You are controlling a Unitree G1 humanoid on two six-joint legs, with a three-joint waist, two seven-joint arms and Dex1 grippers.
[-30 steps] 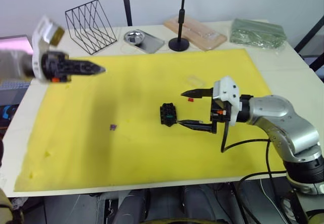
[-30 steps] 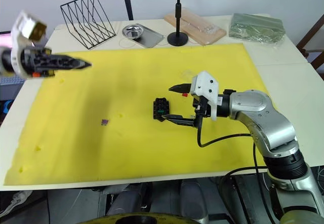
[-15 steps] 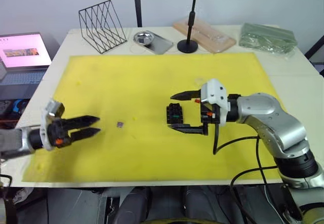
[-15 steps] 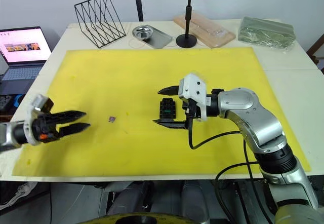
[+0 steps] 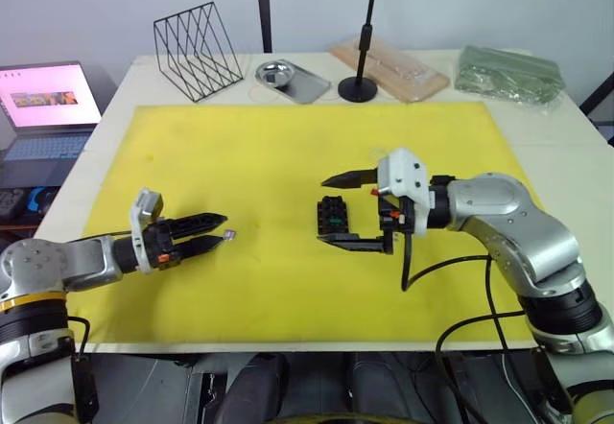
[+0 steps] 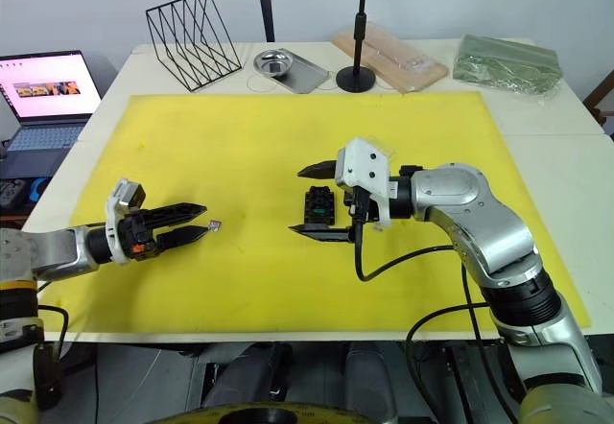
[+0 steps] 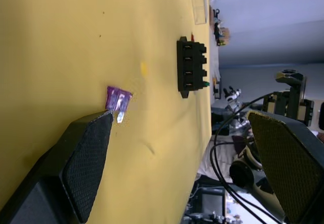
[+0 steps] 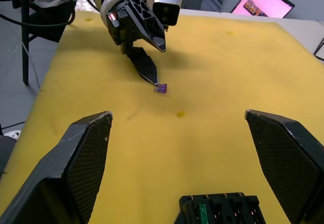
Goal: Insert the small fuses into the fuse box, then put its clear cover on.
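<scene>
My left gripper (image 5: 216,232) lies low over the yellow mat (image 5: 240,155), near its left edge, its two black fingers parted. One fingertip (image 7: 104,120) touches a tiny purple-grey fuse (image 7: 118,100), a flat translucent chip with two thin metal blades, lying on the mat.

My right gripper (image 5: 341,208) sits near the mat's middle, spread wide around the fuse box (image 5: 333,215), one finger beyond it and one nearer the front edge; I cannot tell whether either touches it. The box is a small black ribbed plastic block with a row of slots, and a green fuse (image 8: 202,210) sits in one of them.

The clear cover (image 7: 199,3), a thin-walled transparent rectangle, rests on the mat behind the box, toward the back edge.
</scene>
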